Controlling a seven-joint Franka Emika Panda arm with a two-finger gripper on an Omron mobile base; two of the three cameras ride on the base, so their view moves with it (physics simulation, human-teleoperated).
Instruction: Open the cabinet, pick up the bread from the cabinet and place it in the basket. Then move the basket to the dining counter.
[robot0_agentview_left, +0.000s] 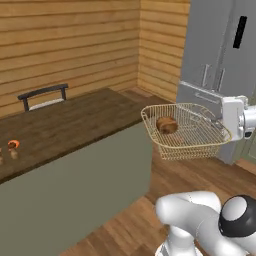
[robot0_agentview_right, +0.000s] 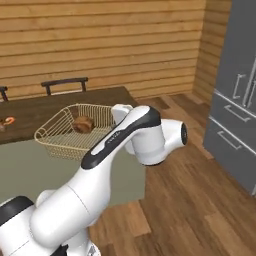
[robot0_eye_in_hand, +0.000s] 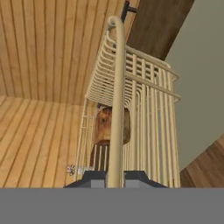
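My gripper (robot0_agentview_left: 220, 121) is shut on the rim of the pale wire basket (robot0_agentview_left: 190, 147), holding it in the air just off the end of the dining counter (robot0_agentview_left: 75, 125). The round brown bread (robot0_agentview_left: 166, 125) lies inside the basket. In the right base view the basket (robot0_agentview_right: 55, 137) with the bread (robot0_agentview_right: 83, 123) hangs in front of the counter's dark top (robot0_agentview_right: 30, 120), partly behind my arm. The hand view looks along the basket rim (robot0_eye_in_hand: 117, 87) clamped between the fingertips (robot0_eye_in_hand: 114, 177), with the bread (robot0_eye_in_hand: 103, 127) beyond. The cabinet is out of view.
Dark chairs (robot0_agentview_left: 44, 96) (robot0_agentview_right: 64, 84) stand behind the counter against the plank wall. Small brown-topped shakers (robot0_agentview_left: 13, 147) sit at the counter's left. A grey fridge (robot0_agentview_left: 220, 50) (robot0_agentview_right: 235, 100) stands to the right, across open wooden floor.
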